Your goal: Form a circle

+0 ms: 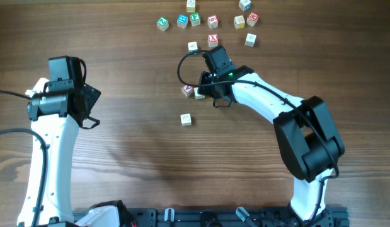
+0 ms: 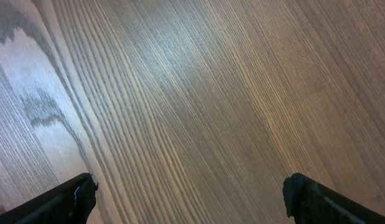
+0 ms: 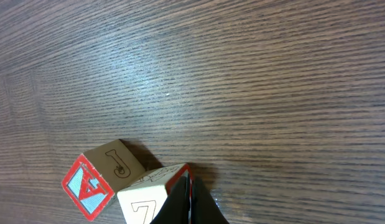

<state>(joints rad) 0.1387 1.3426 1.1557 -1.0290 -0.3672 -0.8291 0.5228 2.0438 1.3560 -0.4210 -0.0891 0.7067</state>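
No finished circle of cubes shows. A red-faced letter cube point(image 1: 187, 89) point(image 3: 86, 186) with a J on its side touches a cream cube point(image 1: 199, 94) point(image 3: 145, 202) marked 7, near the table's middle. My right gripper point(image 1: 203, 93) point(image 3: 187, 186) is shut, its joined tips pressing the red-edged corner of the 7 cube, with nothing between them. A lone cream cube point(image 1: 186, 119) lies a little nearer the front. My left gripper point(image 1: 94, 107) point(image 2: 189, 193) hangs open over bare wood at the far left; its fingers point(image 2: 68, 199) stand wide apart.
Several loose letter cubes lie along the back: green point(image 1: 162, 23), blue point(image 1: 182, 21), red-faced point(image 1: 212, 22) and cream point(image 1: 250, 39). Two more, a cream one point(image 1: 193, 46) and a red-faced one point(image 1: 213, 41), sit just behind my right wrist. A black cable loops beside them.
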